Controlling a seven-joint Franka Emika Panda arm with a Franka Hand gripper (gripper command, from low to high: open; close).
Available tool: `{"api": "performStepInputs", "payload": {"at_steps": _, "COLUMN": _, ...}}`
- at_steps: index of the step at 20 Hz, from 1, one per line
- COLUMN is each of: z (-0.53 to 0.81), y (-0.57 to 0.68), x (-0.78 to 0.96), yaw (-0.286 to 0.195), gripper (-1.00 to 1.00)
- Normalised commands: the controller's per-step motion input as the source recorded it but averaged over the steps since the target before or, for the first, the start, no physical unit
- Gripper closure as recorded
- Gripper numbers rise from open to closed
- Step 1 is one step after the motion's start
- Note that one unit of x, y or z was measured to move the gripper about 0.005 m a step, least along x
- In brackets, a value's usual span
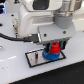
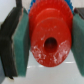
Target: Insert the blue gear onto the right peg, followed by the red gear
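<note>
Pincer (image 1: 53, 48) clamped on the red gear (image 2: 48, 42), held directly over the blue gear (image 1: 50, 55) on the plate (image 1: 34, 58); keep hub bore centred, lower straight, release only once it looks seated flat.

Pretty plain setup: everything sits on a glossy white surface (image 1: 15, 70) that catches soft reflections from even, bright lighting. Behind it, at the top of the exterior view's left, there's a dark backdrop (image 1: 7, 6) with some blue patches, too blurry to tell what they are.
</note>
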Motion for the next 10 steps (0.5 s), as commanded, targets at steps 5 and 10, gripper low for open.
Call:
{"api": "performStepInputs", "payload": {"at_steps": 5, "z": 0.16, "y": 0.00, "x": 0.06, "yaw": 0.000, "gripper": 1.00}}
{"api": "performStepInputs", "payload": {"at_steps": 10, "z": 0.41, "y": -0.02, "x": 0.06, "yaw": 0.000, "gripper": 1.00}}
